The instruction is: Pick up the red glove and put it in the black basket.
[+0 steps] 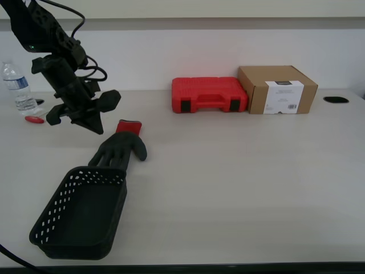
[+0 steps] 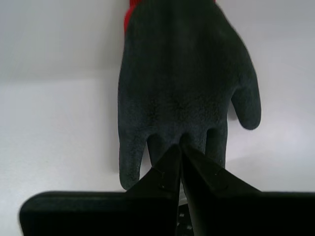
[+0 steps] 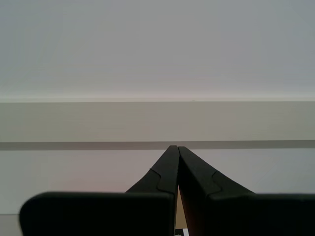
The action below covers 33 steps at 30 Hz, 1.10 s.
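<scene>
The red glove (image 1: pixel 121 148) lies flat on the table, dark grey palm and fingers with a red cuff at the far end. Its fingertips reach the far rim of the black basket (image 1: pixel 80 212), which stands near the front edge on the exterior view's left. My first gripper (image 1: pixel 94 128) hangs just above the table beside the glove, jaws shut and empty. In the first wrist view the glove (image 2: pixel 182 83) fills the middle, and my first gripper (image 2: pixel 179 147) has its tips over the glove's fingers. My second gripper (image 3: pixel 176 148) is shut and empty, facing a bare wall. It is out of the exterior view.
A red tool case (image 1: pixel 209 95) and a cardboard box (image 1: pixel 278 89) stand at the back. A water bottle (image 1: pixel 20 88) and a small red-handled screwdriver (image 1: pixel 34 119) are at the far left. A dark cable hole (image 1: pixel 335 99) is at the far right.
</scene>
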Motion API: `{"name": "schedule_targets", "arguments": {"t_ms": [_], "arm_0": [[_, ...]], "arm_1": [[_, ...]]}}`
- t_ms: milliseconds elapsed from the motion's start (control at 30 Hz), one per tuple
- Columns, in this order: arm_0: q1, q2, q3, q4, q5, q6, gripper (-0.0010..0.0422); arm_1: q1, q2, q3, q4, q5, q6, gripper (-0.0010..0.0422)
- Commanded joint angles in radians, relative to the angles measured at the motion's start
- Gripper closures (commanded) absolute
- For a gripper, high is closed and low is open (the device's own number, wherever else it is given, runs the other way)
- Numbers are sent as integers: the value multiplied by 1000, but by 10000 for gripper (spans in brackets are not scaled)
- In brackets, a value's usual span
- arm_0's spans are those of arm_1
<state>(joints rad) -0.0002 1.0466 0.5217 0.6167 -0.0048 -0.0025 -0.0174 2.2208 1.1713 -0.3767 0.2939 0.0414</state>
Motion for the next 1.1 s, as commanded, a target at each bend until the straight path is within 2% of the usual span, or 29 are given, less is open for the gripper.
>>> {"name": "schedule_targets", "arguments": {"t_ms": [33, 167, 200, 267, 333, 433, 533, 600, 767, 867, 967, 1100], "arm_0": [[0, 0, 1, 1, 0, 3, 412], [0, 0, 1, 1, -1, 3, 412], [0, 0, 1, 1, 0, 3, 412], [0, 0, 1, 1, -1, 3, 412], [0, 0, 1, 1, 0, 3, 412], [0, 0, 1, 1, 0, 3, 412], [0, 0, 1, 1, 0, 3, 412], [0, 0, 1, 1, 0, 3, 412], [0, 0, 1, 1, 0, 3, 412], [0, 0, 1, 1, 0, 3, 412], [0, 0, 1, 0, -1, 3, 412], [0, 0, 1, 1, -1, 3, 412]], "arm_1": [[-4, 13, 6, -4, 6, 15, 390], [-5, 12, 13, -10, -18, -2, 306], [-5, 14, 15, -10, -29, -19, 260], [-6, 17, 22, -10, -31, -40, 191], [-7, 17, 34, -10, -73, -80, 126], [-8, 17, 54, -20, -101, -113, 68], [-10, 17, 59, 0, -98, -113, 89], [-10, 17, 59, 20, -98, -112, 124], [-16, 17, 58, 37, -87, -85, 255], [-30, 40, 61, 34, -87, -53, 297], [-45, 116, 77, 11, -84, -53, 288], [-58, 230, 108, -10, -82, -48, 212]]}}
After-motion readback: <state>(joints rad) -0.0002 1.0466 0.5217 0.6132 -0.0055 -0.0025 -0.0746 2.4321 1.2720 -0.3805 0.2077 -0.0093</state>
